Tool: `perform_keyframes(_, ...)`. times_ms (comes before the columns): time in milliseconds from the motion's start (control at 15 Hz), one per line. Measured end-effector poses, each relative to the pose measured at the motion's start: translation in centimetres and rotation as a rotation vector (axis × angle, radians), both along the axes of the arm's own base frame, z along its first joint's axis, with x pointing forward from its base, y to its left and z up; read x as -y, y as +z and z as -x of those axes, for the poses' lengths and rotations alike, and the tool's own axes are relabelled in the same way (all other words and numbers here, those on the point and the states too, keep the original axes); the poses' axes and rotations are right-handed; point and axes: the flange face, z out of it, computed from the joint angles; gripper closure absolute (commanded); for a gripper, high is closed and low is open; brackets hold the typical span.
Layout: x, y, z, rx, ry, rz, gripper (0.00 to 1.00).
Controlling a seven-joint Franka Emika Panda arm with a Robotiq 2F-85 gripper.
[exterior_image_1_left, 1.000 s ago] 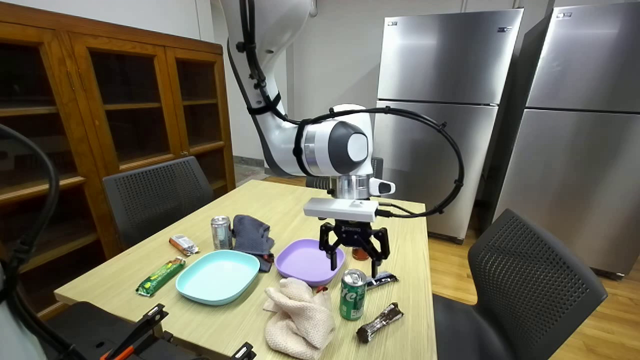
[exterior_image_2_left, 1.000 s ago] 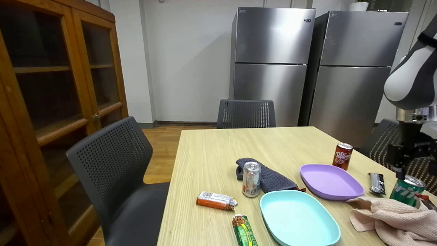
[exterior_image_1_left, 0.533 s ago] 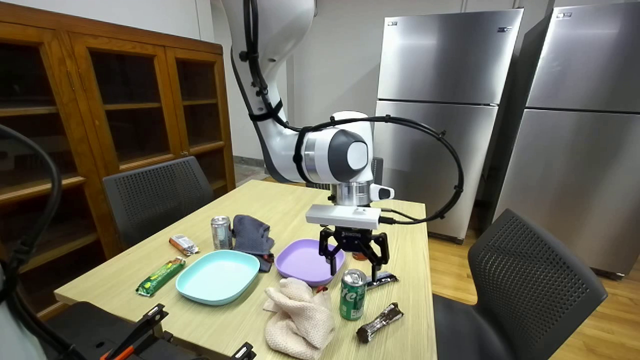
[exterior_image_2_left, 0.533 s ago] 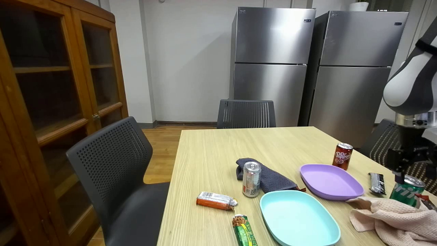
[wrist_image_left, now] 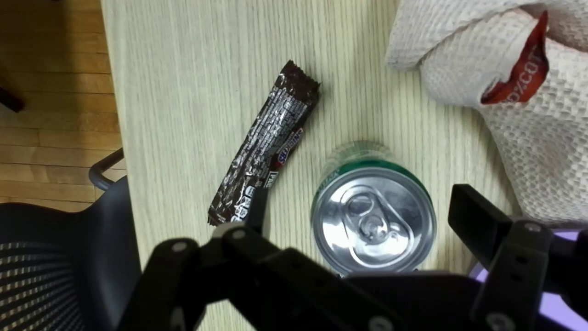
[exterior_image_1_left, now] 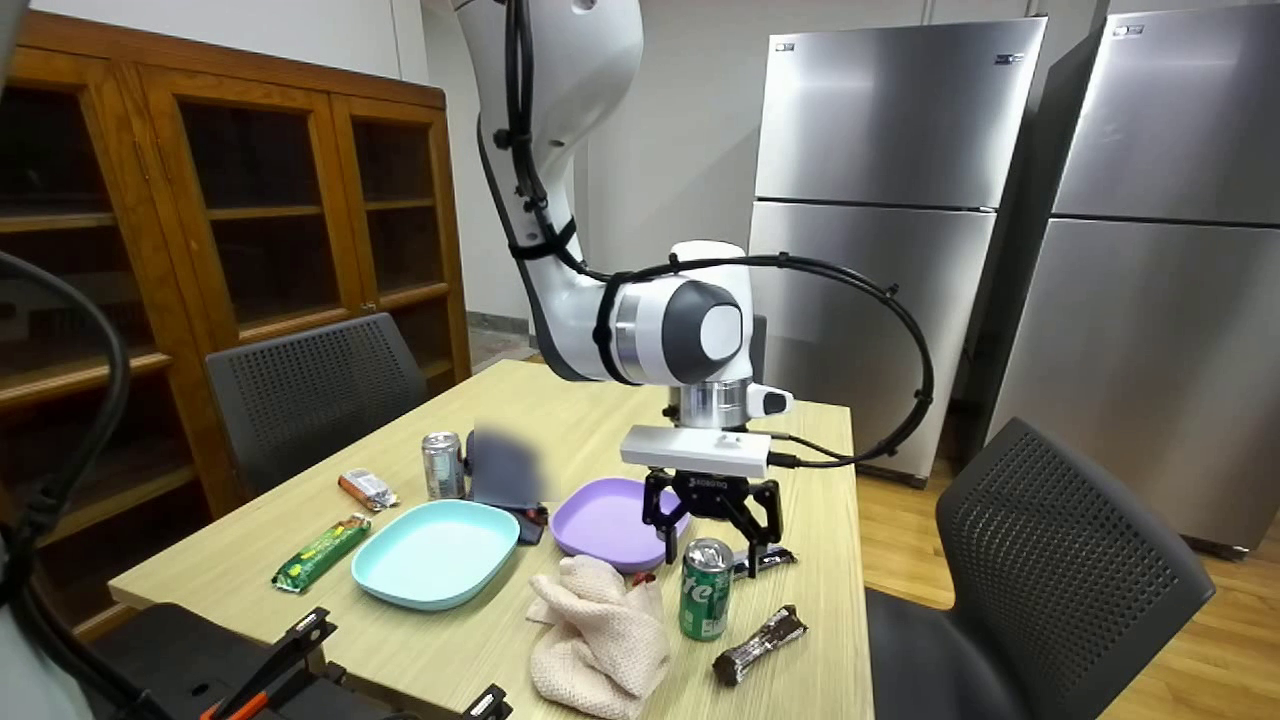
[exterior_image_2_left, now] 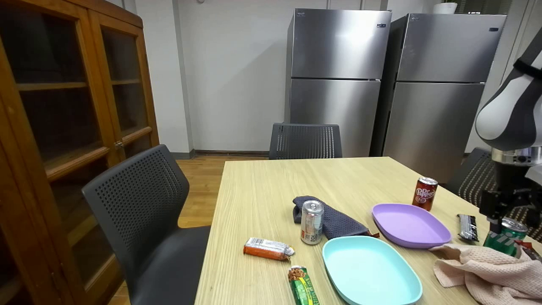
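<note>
My pincer [wrist_image_left: 360, 206], spread and empty, hangs above the green can [wrist_image_left: 374, 225]: the lining-up step, I judge; any lowering calls for clearing both its sides. In the wrist view, the brown bar [wrist_image_left: 265, 143] lies left, the pale towel [wrist_image_left: 549, 151] farther right.

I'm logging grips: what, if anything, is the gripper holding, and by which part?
Nothing is held: the gripper is open, gaps showing either side of the green can.
</note>
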Motion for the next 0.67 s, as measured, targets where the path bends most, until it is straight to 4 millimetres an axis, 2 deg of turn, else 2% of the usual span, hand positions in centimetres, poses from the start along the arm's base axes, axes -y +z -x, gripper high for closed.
perform_keyframes(667, 0.03, -0.18, -0.11, 0.012, 0.005, 0.004, 0.00)
